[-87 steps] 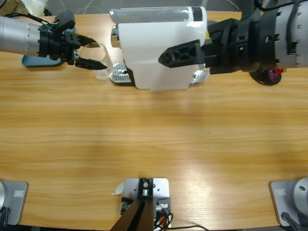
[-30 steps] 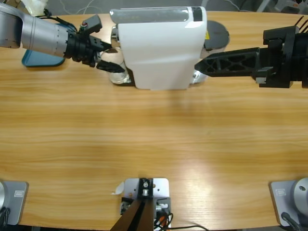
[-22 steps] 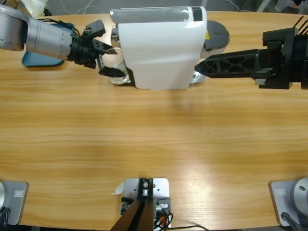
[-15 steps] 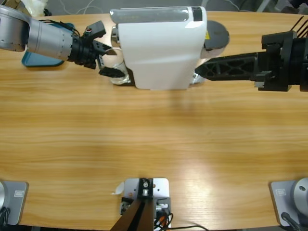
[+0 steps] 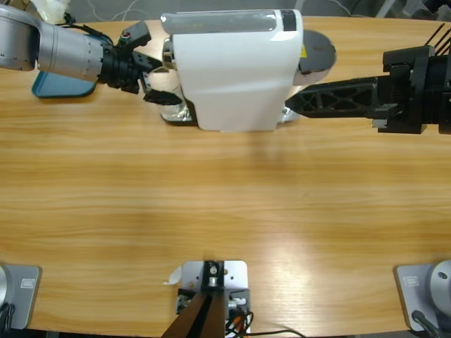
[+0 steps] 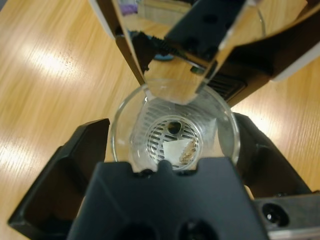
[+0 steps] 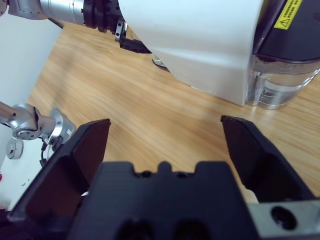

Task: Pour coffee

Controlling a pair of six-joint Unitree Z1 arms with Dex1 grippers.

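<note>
While your left gripper (image 5: 156, 90) sits with jaws apart around the empty glass (image 6: 174, 134) on the coffee machine (image 5: 232, 70) drip grate, no coffee shows yet, so next you start brewing, right gripper (image 5: 299, 102) jaws wide apart.

This looks like a robotics lab or test room rather than a home kitchen. A long wooden tabletop (image 5: 225, 211) carries a white coffee machine (image 5: 232, 70) with a yellow warning label (image 7: 289, 14) on its dark side, and two silver-grey robot arms (image 5: 49, 46) reach in over it from either side. Loose cables (image 5: 134, 10) trail along the far edge of the tabletop. In the right wrist view, a plain pale wall (image 7: 20, 55) stands beyond the tabletop's end.
</note>
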